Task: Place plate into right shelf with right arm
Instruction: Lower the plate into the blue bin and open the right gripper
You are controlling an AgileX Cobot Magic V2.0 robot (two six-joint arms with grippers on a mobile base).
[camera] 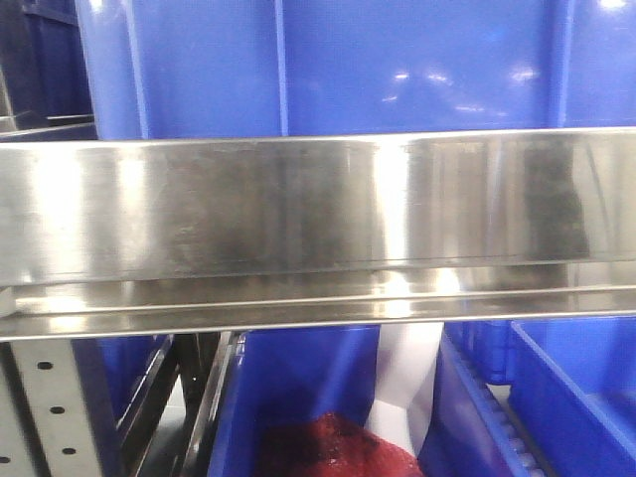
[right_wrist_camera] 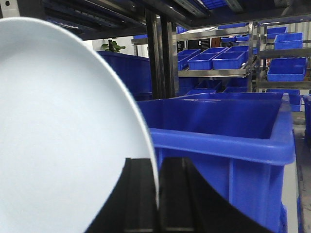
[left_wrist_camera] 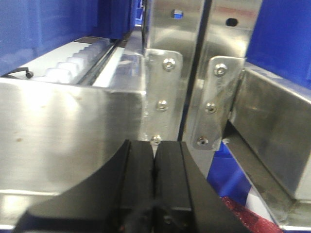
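Half complete: right fingers (right_wrist_camera: 187, 199) clamp the plate (right_wrist_camera: 63, 136) by its rim, blue bin (right_wrist_camera: 218, 131) just beyond them; release into the right shelf (camera: 298, 209) apparently remains. Left fingers (left_wrist_camera: 170, 179) closed, empty.

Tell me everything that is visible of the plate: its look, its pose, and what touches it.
The plate is round, pale bluish white, smooth and glossy, plastic by its look. It stands on edge and fills the left of the right wrist view; only part of it shows. Its thin rim is pinched in the black right hand. Nothing else is seen touching it. A blue bin stands behind it.
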